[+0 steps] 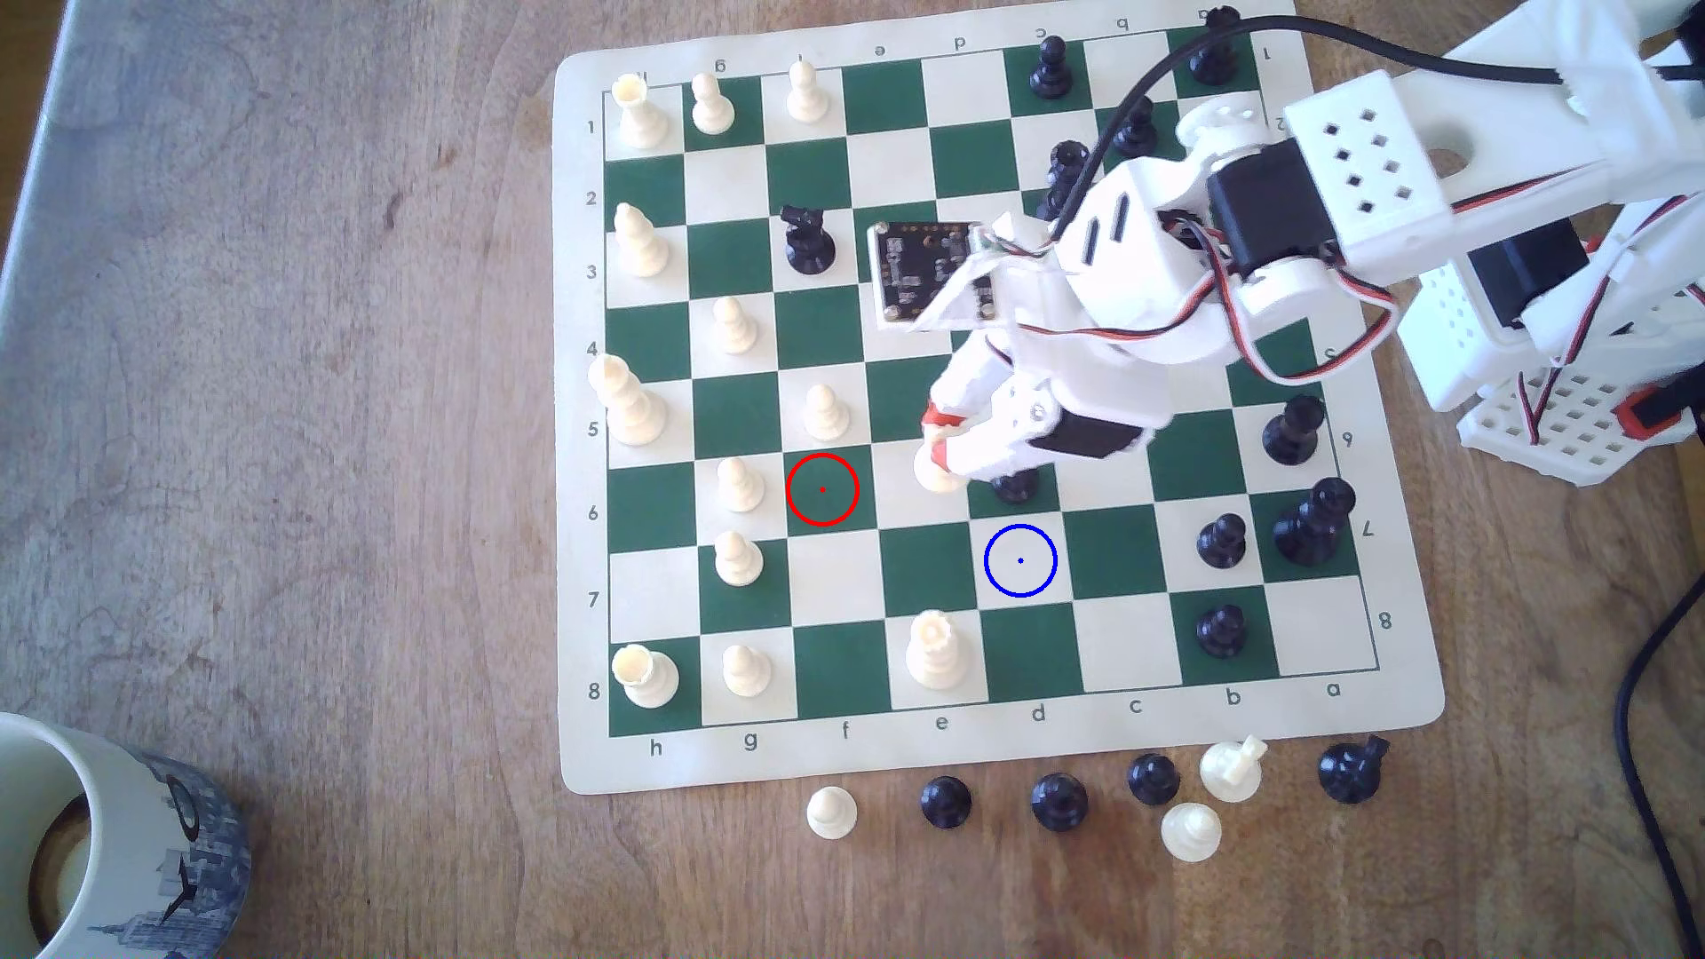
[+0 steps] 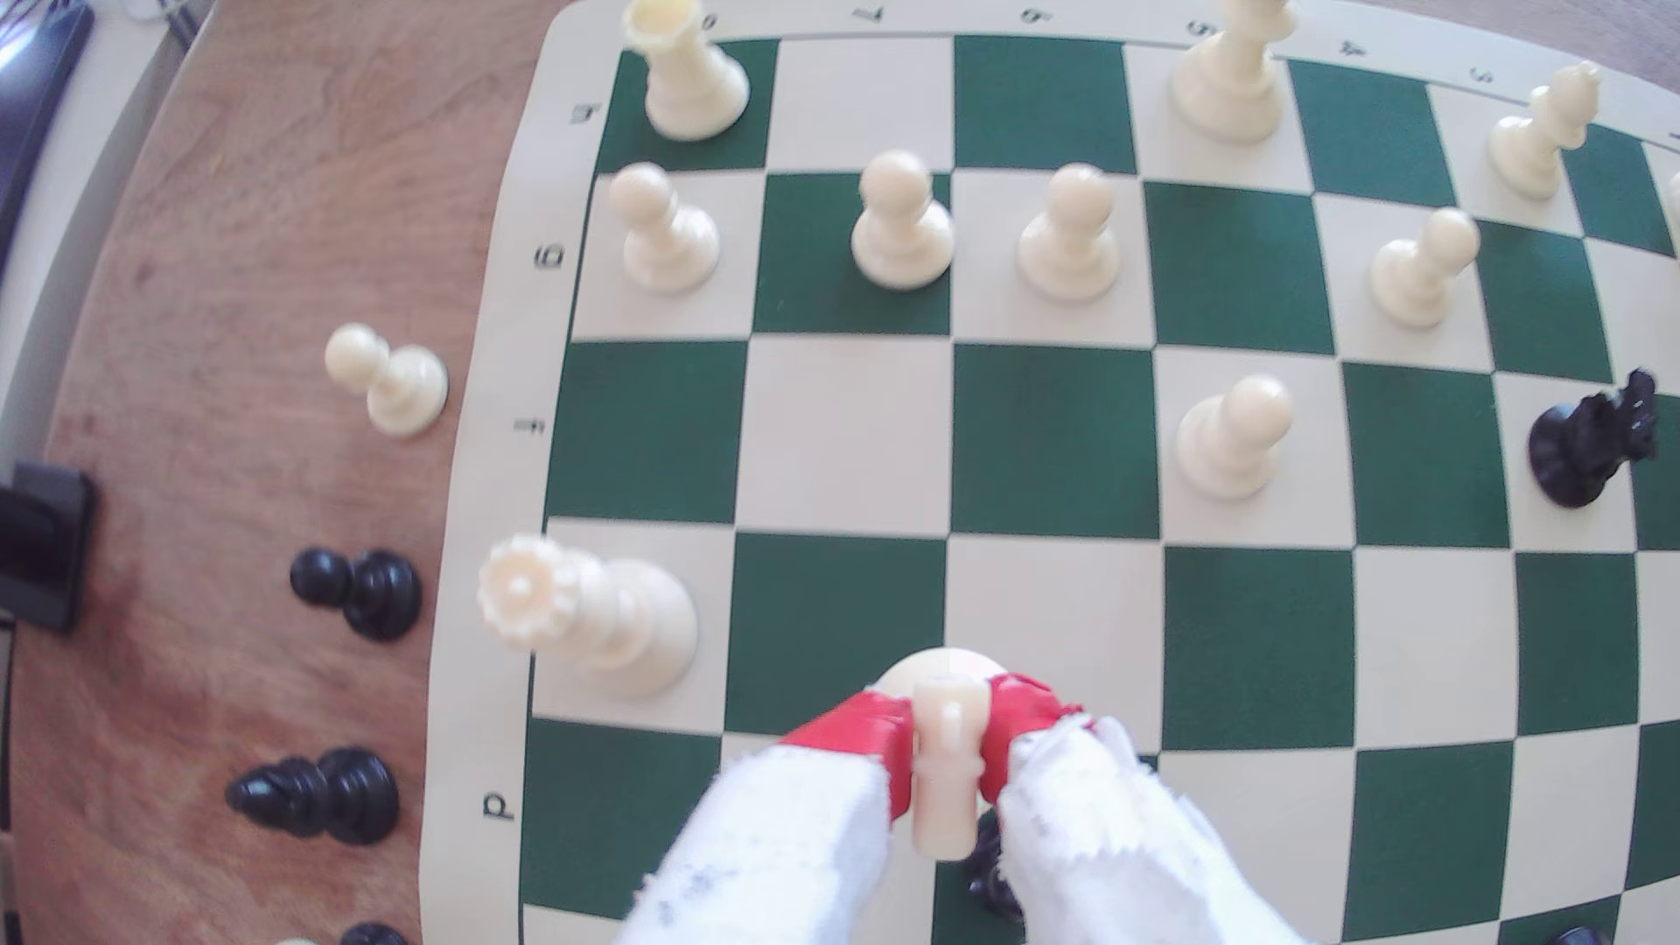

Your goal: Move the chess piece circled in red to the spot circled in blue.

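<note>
The jaws are closed on the white knight (image 2: 945, 772); the wrist view shows both red fingertips (image 2: 864, 727) pressed against its sides, with its round base beyond them. In the exterior view the gripper (image 1: 943, 443) covers most of the knight (image 1: 934, 472), leaving just a cream edge over the cream square on the exterior view's right of the red ring (image 1: 822, 490). Whether the base touches the board (image 1: 1015, 738) I cannot tell from either view.

The red ring sits on a bare green square. The blue ring (image 1: 1019, 560) marks a bare cream square 1 row nearer the camera and 1 file further toward the exterior view's right of the knight, close but apart. These drawn rings appear in the exterior view alone.

A black piece (image 1: 1015, 486) stands just behind the gripper; the wrist view catches a dark scrap of it (image 2: 991, 877) between the white fingers. The wrist view also shows the white queen (image 2: 582, 618) tall, near the knight, and the black knight (image 2: 1591, 445) further off. The exterior view adds captured pieces along the board's near edge and a mug (image 1: 101, 839) at its lower left corner.
</note>
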Motion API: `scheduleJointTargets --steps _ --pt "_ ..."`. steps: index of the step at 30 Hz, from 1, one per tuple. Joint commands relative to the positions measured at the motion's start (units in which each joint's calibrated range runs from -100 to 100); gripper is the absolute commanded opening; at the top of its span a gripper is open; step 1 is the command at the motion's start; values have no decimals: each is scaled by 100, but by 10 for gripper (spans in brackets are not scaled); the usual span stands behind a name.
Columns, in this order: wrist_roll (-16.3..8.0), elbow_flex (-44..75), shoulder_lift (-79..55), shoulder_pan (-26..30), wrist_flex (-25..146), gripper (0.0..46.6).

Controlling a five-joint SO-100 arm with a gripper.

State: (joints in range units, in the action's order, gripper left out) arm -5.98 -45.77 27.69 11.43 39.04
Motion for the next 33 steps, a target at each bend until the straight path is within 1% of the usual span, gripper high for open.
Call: scheduleJointTargets --steps 1,8,15,33 --pt "24 -545 465 206 -407 2" --pt "-20 -1025 270 417 -825 2" --pt "-59 -1025 -10 582 -940 2" --pt "-73 -1071 -443 605 -1095 2"
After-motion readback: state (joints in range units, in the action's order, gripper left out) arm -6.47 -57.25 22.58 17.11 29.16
